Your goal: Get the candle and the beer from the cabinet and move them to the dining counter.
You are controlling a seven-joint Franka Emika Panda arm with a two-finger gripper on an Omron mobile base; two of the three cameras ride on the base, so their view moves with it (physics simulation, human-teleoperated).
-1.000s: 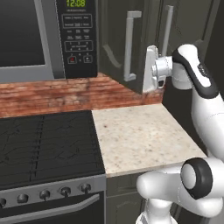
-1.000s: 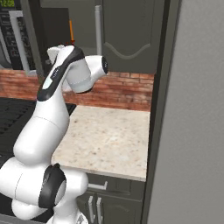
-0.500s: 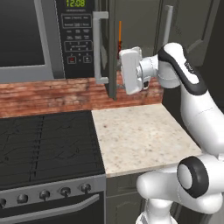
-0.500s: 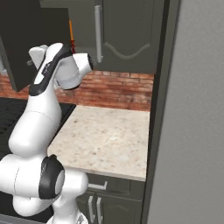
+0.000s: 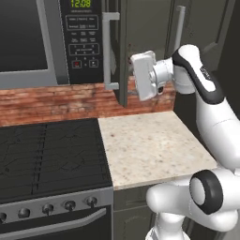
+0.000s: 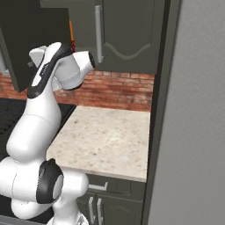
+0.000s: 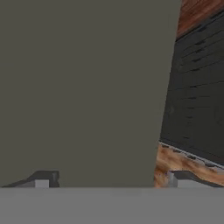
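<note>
Glossy white arm (image 5: 213,117), black joint bands

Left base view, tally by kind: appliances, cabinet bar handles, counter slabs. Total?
Microwave: 1
Stove: 1
Cabinet bar handles: 2
Counter slab: 1
Total: 5
</note>
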